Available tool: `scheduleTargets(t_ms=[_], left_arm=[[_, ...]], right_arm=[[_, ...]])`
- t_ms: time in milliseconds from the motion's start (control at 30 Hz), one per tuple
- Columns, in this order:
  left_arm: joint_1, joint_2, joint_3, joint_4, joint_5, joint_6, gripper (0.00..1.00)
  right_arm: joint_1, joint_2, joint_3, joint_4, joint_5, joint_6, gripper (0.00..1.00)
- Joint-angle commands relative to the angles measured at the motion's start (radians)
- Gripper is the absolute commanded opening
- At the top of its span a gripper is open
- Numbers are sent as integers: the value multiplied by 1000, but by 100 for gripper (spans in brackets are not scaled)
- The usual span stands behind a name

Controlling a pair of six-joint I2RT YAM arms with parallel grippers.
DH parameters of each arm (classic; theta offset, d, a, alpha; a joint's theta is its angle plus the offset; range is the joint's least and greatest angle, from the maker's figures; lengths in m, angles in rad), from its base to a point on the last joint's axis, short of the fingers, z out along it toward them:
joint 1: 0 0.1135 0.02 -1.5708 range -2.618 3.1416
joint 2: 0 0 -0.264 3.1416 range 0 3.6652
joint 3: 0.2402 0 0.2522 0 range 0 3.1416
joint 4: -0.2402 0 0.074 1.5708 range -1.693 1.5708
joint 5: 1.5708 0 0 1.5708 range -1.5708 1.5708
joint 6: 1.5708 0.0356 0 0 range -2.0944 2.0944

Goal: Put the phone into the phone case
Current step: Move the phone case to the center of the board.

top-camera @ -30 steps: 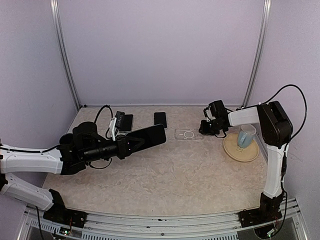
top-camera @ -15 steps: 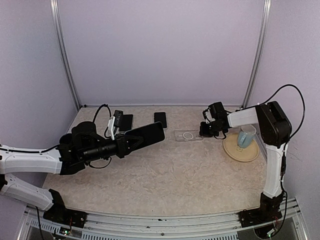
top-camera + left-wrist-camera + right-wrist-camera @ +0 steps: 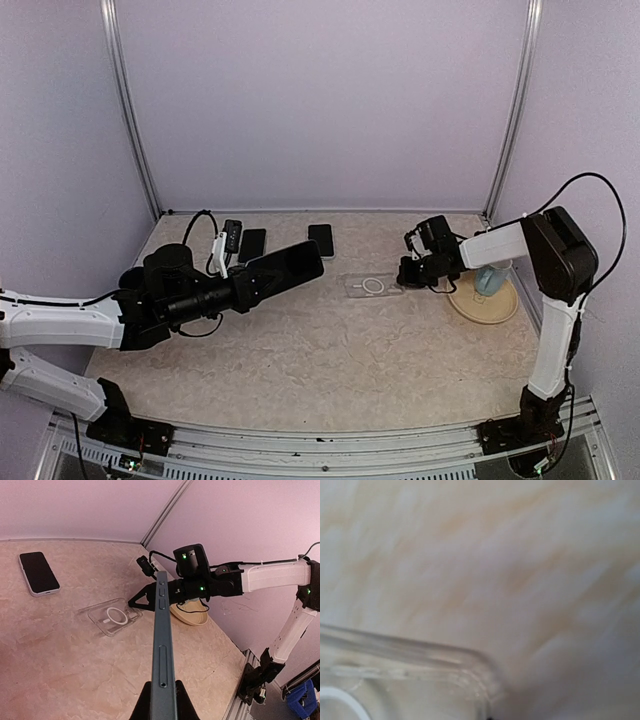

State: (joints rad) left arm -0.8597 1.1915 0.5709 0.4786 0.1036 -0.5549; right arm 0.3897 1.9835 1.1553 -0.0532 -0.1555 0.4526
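Observation:
My left gripper [image 3: 243, 291] is shut on a dark phone [image 3: 285, 268] and holds it above the table's left middle. In the left wrist view the phone [image 3: 162, 645] is edge-on between my fingers [image 3: 141, 706]. The clear phone case [image 3: 368, 285] lies flat at centre right and also shows in the left wrist view [image 3: 111, 618]. My right gripper [image 3: 404, 277] is low at the case's right end, its fingers closed to a point on the rim [image 3: 132, 603]. The right wrist view shows only a blurred case corner [image 3: 420, 665]; its fingers are out of view.
A white-edged phone [image 3: 320, 238] lies at the back, with another dark phone [image 3: 252, 244] to its left. A beige plate [image 3: 492, 305] with a blue cup [image 3: 490, 276] stands at the right. Walls enclose the table.
My right gripper has moved toward the front and slightly left, and the clear case has slid with it. My left gripper has barely moved the phone.

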Motion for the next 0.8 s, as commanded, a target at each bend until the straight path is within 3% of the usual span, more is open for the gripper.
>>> scheduleTargets(t_ms=[0,400,767], left_arm=[[-1,-3,6,44,-57,-30,0],[-15,-4,10,42,-86,-55,0],[-51,-5,1,46,-142,-85,0]], right_arm=[[84,-105,-68,-15,49,45,0],[299,-241,-210,30,122,195,0],[349,-222,-242,83,106,266,0]])
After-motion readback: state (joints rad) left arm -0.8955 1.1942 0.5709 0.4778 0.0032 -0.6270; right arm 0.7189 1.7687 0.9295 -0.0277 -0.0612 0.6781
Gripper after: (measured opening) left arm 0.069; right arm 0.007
